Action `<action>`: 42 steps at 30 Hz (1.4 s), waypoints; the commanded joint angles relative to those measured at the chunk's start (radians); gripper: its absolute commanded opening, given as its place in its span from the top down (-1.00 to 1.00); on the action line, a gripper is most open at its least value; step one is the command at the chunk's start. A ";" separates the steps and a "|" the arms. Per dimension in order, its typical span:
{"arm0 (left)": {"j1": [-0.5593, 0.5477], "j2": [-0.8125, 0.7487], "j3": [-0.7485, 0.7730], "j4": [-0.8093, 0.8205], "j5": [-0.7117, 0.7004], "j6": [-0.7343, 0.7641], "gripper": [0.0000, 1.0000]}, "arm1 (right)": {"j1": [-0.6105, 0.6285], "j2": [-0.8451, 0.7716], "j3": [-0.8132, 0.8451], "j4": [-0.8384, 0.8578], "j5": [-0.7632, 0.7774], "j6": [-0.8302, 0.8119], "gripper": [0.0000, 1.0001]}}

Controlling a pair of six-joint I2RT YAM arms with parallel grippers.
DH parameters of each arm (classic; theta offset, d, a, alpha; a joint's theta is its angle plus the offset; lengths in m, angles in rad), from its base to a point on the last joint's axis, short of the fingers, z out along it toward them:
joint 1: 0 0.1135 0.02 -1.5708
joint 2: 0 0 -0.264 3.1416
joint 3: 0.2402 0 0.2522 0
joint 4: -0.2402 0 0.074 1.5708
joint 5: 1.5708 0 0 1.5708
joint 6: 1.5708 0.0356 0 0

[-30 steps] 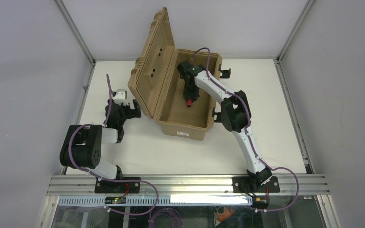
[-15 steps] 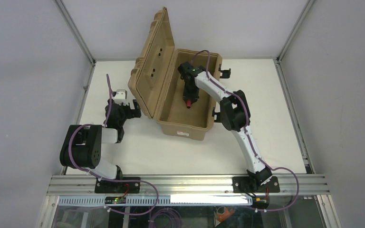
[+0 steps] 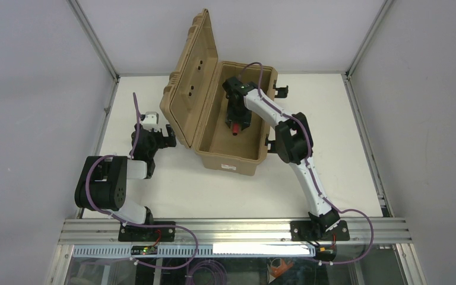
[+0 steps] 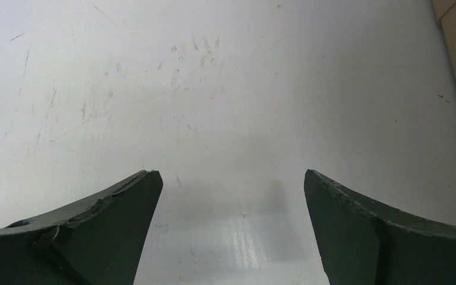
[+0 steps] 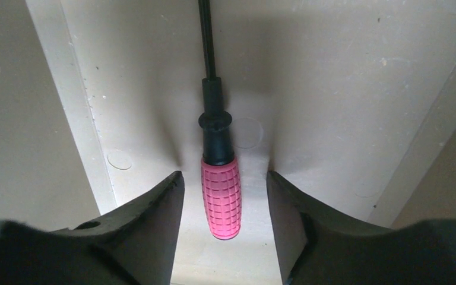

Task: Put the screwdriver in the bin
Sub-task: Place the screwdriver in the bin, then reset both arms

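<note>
**Right gripper** [image 5: 224,177]: positioned inside the bin [image 3: 230,159], pointing down at its floor. Its 2 fingers [image 5: 154,214] stand apart. A visible gap lies on each side of the screwdriver [image 5: 220,199], and neither finger touches the handle.

**Screwdriver:** rests on the bin floor between the 2 fingers. The pink-red handle points toward the wrist camera. The black shaft points away and runs out of the top of the view.

**Bin:** stands on the table [image 3: 344,136] with its lid [image 3: 193,71] raised upright on the left side.

**Left gripper** [image 4: 231,178]: hovers above bare table left of the bin, fingers spread wide, holding nothing. A tan edge of the bin shows at the right margin of the left wrist view.
</note>
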 commanded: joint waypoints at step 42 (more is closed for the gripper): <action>0.005 -0.030 -0.003 0.039 0.022 -0.010 -0.98 | -0.052 -0.593 -0.055 0.117 0.124 -0.290 -0.99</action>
